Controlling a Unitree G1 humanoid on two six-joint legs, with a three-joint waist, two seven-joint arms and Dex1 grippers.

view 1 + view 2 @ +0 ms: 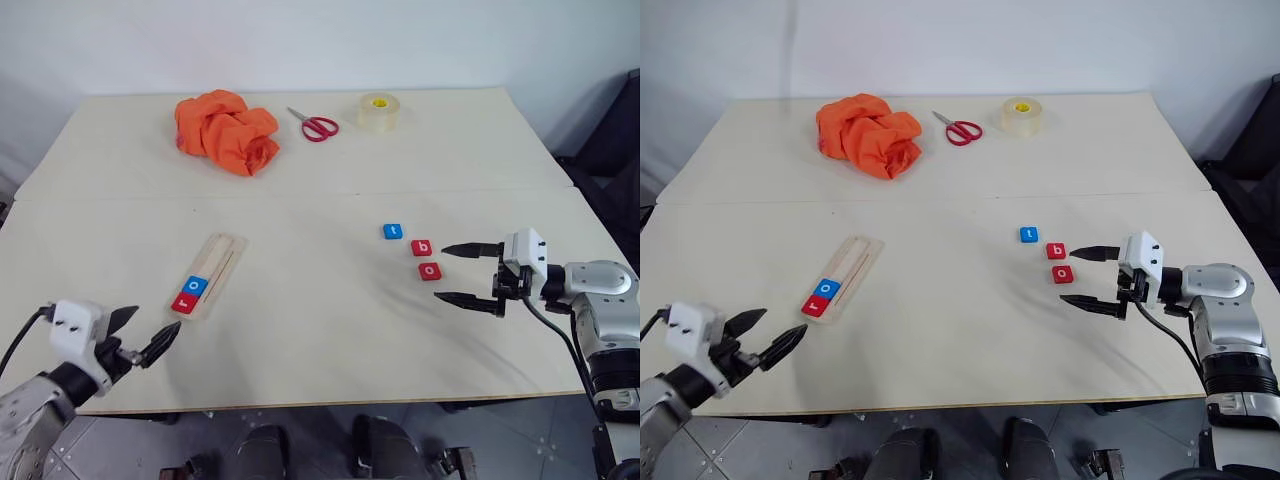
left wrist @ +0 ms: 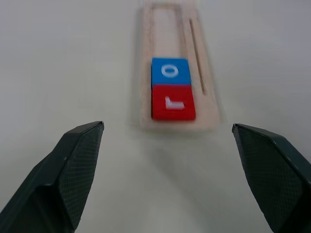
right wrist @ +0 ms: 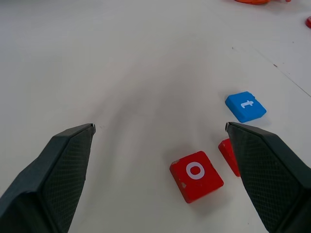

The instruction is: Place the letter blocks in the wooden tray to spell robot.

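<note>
Pale grooved wooden tray (image 1: 209, 274) near tabletop's front left corner, red r tile (image 1: 184, 303) and blue o tile (image 1: 196, 286) inside, blue t (image 1: 392, 231), red b (image 1: 422, 247), red o (image 1: 430, 271) loose toward right edge, left gripper (image 1: 145, 334) and right gripper (image 1: 458, 273) fingers wide, empty.

A pale table (image 1: 300, 340) fills most of the head view, with a thin seam running across it from left to right about midway up. An orange cloth (image 1: 227, 131), crumpled into a loose heap, lies on the far half, upper left of centre. Just to its right are scissors (image 1: 315, 125) with red handles, the blades pointing toward the upper left. Further right along the same far strip sits a roll of clear tape (image 1: 379, 111), lying flat with a yellow core. Behind the table is a plain white wall (image 1: 320, 40). Grey floor tiles (image 1: 520, 440) show along the bottom edge.
</note>
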